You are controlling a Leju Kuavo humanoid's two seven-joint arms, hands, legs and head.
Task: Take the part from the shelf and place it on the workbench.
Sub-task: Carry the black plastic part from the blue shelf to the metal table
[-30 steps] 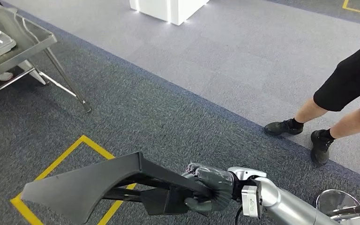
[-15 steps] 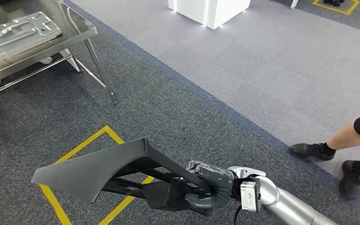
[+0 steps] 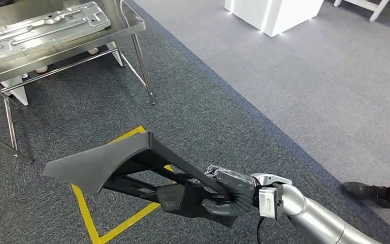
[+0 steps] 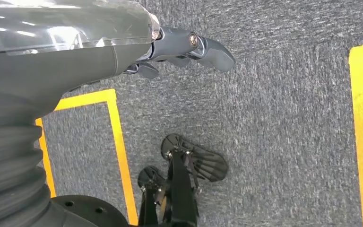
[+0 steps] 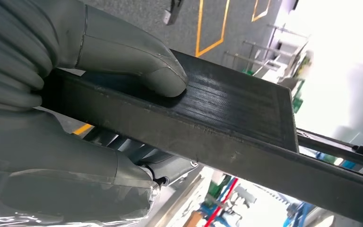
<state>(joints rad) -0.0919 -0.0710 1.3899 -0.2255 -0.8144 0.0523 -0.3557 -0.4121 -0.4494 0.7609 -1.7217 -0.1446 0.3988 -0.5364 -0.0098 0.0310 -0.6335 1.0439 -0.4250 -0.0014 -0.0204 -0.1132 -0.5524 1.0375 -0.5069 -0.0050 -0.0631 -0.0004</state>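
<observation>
My right hand grips a long black part by its near end, holding it out over the carpet low in the head view. In the right wrist view the thumb presses on the black part and the fingers wrap beneath it. The steel workbench stands at the upper left, with a silver stamped metal panel lying on it. My left hand hangs over the carpet in the left wrist view, fingers loosely extended and holding nothing.
Yellow floor tape marks a square under the black part. A white block stands at the top right on lighter carpet. A person's black shoe is at the right edge. The workbench's legs reach the floor left of centre.
The whole view has swung: the workbench has come further into the picture from the left and the person's legs have slid off to the right. My right hand keeps its grip on the part.
</observation>
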